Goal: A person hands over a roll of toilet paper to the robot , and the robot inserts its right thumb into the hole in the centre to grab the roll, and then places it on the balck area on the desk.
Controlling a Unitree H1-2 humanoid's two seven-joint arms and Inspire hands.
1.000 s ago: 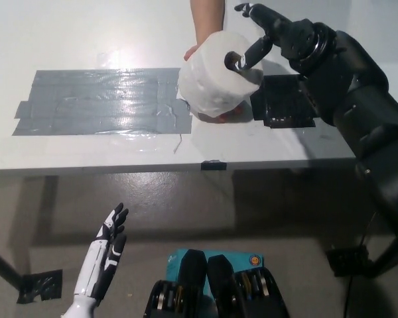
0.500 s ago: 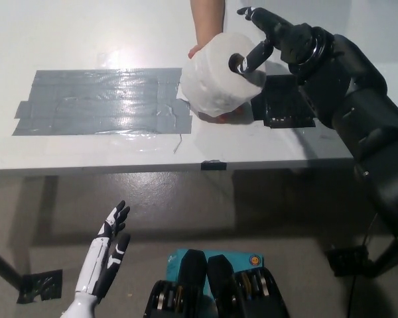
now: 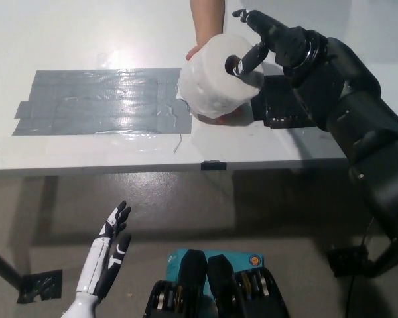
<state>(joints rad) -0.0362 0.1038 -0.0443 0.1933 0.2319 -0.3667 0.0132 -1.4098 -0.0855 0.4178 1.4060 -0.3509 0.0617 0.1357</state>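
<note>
Since a second ago the right hand point(image 3: 262, 40) has barely moved, its thumb in the centre hole of the toilet paper roll point(image 3: 219, 79), other fingers spread above. A person's hand point(image 3: 209, 46) supports the roll over the tabletop point(image 3: 86, 33), between the grey taped patch point(image 3: 99, 103) and the black area point(image 3: 285, 106). Low beside the robot, the left hand point(image 3: 109, 255) rests open

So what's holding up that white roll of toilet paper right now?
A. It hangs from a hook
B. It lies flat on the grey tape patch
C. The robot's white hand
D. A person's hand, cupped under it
D: a person's hand reaches in from the top and cups the toilet paper roll from below, while the black right hand pokes one digit into its centre hole.
</note>
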